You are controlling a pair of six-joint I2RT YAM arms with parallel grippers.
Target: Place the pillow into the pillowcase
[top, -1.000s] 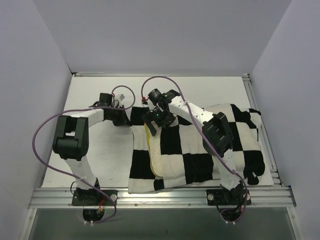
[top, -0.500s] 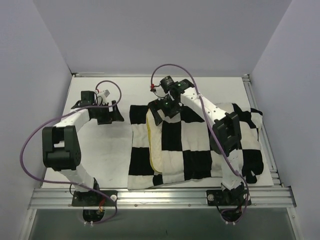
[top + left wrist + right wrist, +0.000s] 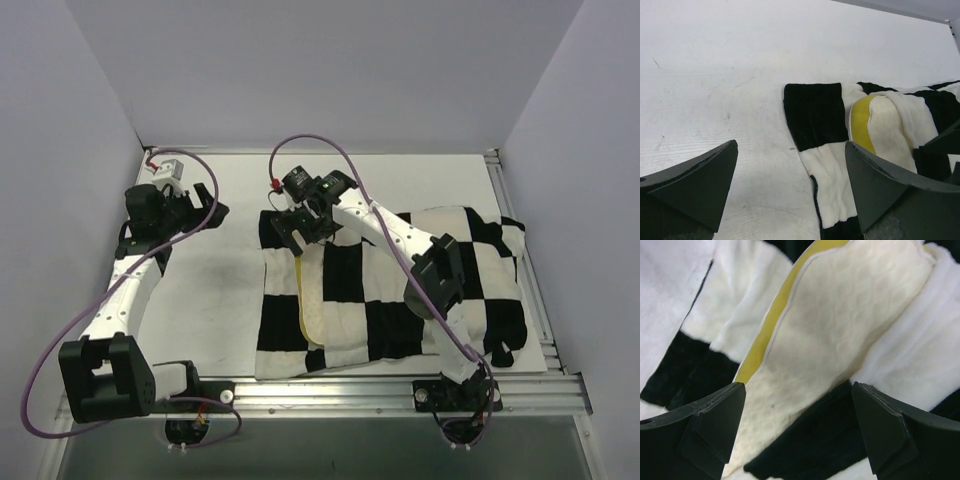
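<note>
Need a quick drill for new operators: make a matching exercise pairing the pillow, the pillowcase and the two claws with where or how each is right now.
Things
1. pillow
2. pillowcase
3. left claw
4. right claw

States
A. open, over the table, off to the side
B. checkered, lying on the table
C. open, right above the yellow edge
D. cream, partly covered, yellow edge showing

Pairs: 1-D; 2-B; 3-A; 4-C

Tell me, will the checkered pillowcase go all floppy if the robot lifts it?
Probably floppy: the pillowcase lies rumpled and folded at its open edge. It would likely bunch rather than slide whole. The pillow inside looks soft, so it may sag too.
</note>
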